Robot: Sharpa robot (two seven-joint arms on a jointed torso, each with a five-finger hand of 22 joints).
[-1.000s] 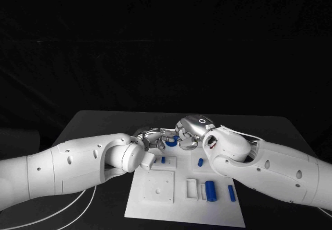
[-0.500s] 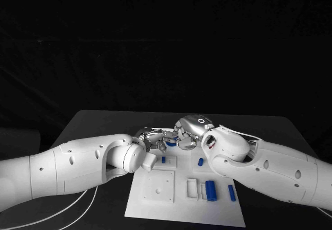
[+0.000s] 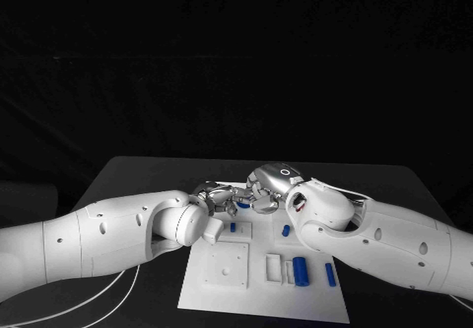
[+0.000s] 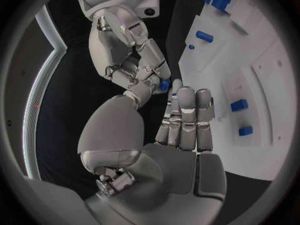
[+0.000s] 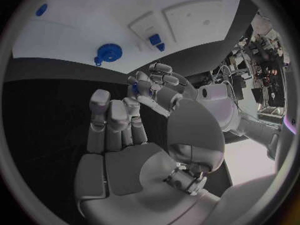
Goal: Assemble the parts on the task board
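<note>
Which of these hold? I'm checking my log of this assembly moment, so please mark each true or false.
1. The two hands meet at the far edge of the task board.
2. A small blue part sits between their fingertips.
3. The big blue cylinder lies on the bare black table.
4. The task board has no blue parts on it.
1. True: the left hand and the right hand come together at the far edge of the task board.
2. True: the small blue part sits between their fingertips; I cannot tell which hand grips it.
3. False: the big blue cylinder lies on the task board, beside the right arm.
4. False: several blue parts are on it, the big blue cylinder among them.
</note>
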